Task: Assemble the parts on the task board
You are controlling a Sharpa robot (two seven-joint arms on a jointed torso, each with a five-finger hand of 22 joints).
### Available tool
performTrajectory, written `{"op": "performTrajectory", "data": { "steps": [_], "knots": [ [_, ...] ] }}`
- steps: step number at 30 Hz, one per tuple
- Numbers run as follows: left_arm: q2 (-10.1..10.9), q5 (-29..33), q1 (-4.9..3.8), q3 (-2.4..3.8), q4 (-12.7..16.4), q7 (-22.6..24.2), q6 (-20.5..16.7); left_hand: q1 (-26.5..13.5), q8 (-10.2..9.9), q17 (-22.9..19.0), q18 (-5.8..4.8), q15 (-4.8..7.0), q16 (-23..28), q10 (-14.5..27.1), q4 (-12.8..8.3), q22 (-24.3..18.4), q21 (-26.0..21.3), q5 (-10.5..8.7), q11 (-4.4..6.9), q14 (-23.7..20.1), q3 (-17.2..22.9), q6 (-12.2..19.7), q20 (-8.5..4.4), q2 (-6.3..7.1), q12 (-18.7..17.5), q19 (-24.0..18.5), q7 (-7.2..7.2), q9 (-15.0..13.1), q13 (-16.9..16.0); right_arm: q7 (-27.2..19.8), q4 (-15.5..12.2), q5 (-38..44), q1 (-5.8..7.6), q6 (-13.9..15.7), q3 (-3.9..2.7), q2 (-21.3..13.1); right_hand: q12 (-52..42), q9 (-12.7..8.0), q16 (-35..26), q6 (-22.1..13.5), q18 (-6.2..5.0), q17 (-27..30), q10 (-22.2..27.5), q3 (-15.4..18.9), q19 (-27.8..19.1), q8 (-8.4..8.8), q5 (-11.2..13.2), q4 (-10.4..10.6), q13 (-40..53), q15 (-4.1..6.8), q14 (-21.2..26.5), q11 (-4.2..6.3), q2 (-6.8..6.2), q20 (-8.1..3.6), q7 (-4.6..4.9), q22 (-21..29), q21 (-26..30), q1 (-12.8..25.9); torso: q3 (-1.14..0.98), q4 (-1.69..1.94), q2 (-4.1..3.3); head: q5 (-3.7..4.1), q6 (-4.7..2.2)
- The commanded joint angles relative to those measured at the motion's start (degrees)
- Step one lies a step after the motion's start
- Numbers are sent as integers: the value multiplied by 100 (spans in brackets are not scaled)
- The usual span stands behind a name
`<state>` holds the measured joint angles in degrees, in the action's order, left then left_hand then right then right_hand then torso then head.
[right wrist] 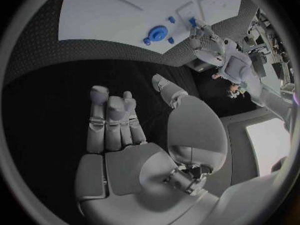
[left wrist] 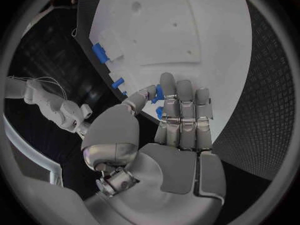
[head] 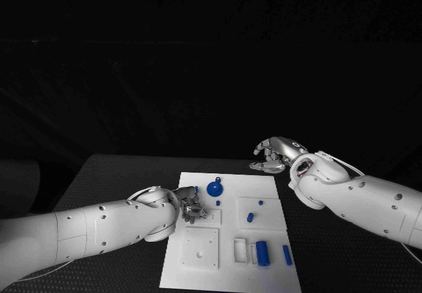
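The white task board (head: 198, 183) lies mid-table. My left hand (head: 192, 209) hovers over its left side, above a square recess. It pinches a small blue part (left wrist: 159, 92) between thumb and fingers, and that part (right wrist: 192, 21) shows at its fingertips from across the board. A round blue part (head: 215, 188) lies near the far edge, with small blue parts (head: 250, 216) to its right. Two long blue parts (head: 261, 252) lie near the front right. My right hand (head: 272, 154) hangs empty beyond the far right corner, fingers loosely bent, thumb (right wrist: 169, 90) apart.
A square white plate (head: 200, 248) sits in the board's near left part, and a narrow slot (head: 239, 250) is beside the long parts. Black table (head: 114, 177) surrounds the board on all sides.
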<state>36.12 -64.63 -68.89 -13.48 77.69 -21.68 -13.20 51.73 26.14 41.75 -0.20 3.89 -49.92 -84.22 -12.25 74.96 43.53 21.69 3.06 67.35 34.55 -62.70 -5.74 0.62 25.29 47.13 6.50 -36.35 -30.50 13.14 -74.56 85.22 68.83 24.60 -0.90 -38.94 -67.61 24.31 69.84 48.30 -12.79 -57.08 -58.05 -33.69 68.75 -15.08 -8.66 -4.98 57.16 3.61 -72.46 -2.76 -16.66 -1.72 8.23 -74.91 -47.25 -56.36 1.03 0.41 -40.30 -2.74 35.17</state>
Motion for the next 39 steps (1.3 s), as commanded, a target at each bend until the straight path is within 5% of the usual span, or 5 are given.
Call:
{"op": "performTrajectory", "data": {
  "steps": [1, 18, 27, 39],
  "knots": [
    [-23, 25, 41, -26, -6, -59, 170, -8, 19, -10, 21, 12, -18, 71, -12, 103, -23, -18, 98, -12, 9, -606, -384, -39, 19, -30, -590, -8, -5, -14, -2, 17, -2, -69, -3, 8, -24, 5, -13, -55, -221, 6, 32, -7, 9, -26, -20, 41, -10, 22, 2, 24, 5, -33, 84, -90, 23, -43, -1, -3, -3, -2, 2],
    [11, 911, 22, -1, 13, -114, 665, -29, 18, -32, 21, 6, -30, 93, -50, 99, -21, 15, 92, -31, 26, -592, -380, -118, 31, -55, -588, -23, -16, -14, 20, 17, -3, -91, -3, 23, -29, 4, -13, -56, -221, 6, 34, -8, 10, -26, -20, 43, -16, 22, 3, 24, 8, -34, 83, -91, 25, -58, -4, -5, -2, -1, 3],
    [-24, 1113, -150, 22, -25, -181, 1007, -241, 42, -75, 21, -8, -79, 130, -211, 96, -4, 113, 90, -67, 12, -564, -363, -342, 84, -99, -586, -133, -72, -13, 44, 17, -3, -110, -3, 56, -34, 2, -14, -58, -221, 6, 37, -17, 10, -25, -12, 39, -24, 22, 3, 24, 13, -36, 83, -92, 28, -94, -8, -9, 0, -21, 1],
    [-135, 762, -274, 27, -88, -237, 1033, -394, 64, -99, 27, -1, -147, 126, -364, 95, 28, 201, 105, -53, 78, -574, -370, -437, 144, -89, -601, -233, -127, -14, 66, 17, -3, -133, -3, 87, -45, 1, -13, -59, -221, 6, 38, -33, 15, -26, 10, 35, -36, 22, 1, 24, 22, -38, 84, -94, 30, -145, -8, -7, -5, -33, -6]
  ]
}}
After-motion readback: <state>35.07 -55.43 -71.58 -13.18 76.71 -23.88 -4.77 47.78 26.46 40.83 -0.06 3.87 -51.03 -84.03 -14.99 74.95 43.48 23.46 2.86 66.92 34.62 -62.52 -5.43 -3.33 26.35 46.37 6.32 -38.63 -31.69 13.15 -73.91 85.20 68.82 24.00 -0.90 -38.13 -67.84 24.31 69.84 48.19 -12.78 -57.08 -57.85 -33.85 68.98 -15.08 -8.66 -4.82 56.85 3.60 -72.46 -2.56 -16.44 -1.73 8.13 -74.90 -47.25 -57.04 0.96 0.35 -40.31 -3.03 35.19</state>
